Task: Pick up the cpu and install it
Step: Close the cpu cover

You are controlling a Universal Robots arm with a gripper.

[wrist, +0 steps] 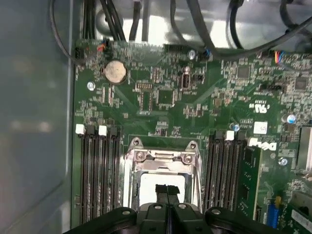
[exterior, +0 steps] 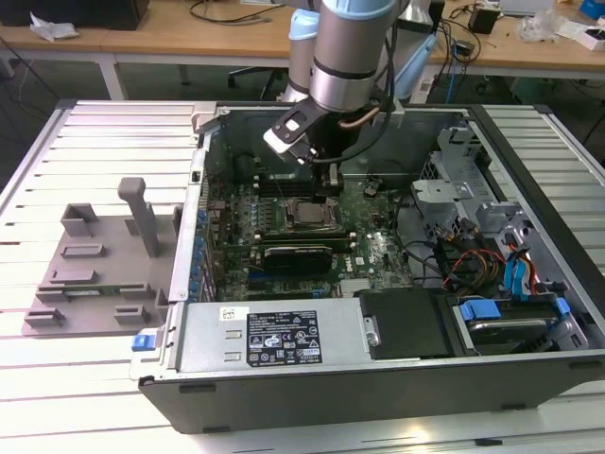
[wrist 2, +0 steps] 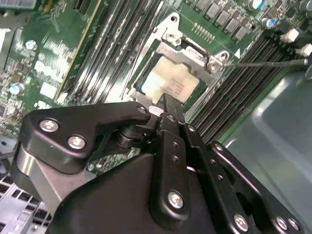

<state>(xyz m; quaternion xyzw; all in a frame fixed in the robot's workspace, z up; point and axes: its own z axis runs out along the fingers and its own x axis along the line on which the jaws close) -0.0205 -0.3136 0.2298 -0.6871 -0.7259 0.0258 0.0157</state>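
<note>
cpu [wrist: 146, 190] lies flat in the motherboard socket, silvery top plate up, bordered by the metal socket frame [wrist: 163, 157]. In the second wrist view the same plate [wrist 2: 170, 83] sits square inside the frame [wrist 2: 190, 53], level with it.

Gripper [wrist: 166, 189] is directly over the cpu. Its two fingers are pressed together, tip to tip, with nothing between them. The joined tips overlap the plate's middle in the first wrist view and its lower edge in the second. Whether the tips touch the plate or hang just above it cannot be told.

Exterior view: the arm reaches down into the open computer case [exterior: 378, 350], gripper [exterior: 326, 184] low over the board, cpu [exterior: 307, 214] just beneath it. A grey plastic tray [exterior: 95, 260] lies on the slatted table outside the case, on the exterior view's left, well apart from the gripper.

Memory slots [wrist: 97, 170] run along both sides of the socket. A round coin cell [wrist: 115, 71] sits on the green motherboard [wrist: 170, 97], apart from the socket.
</note>
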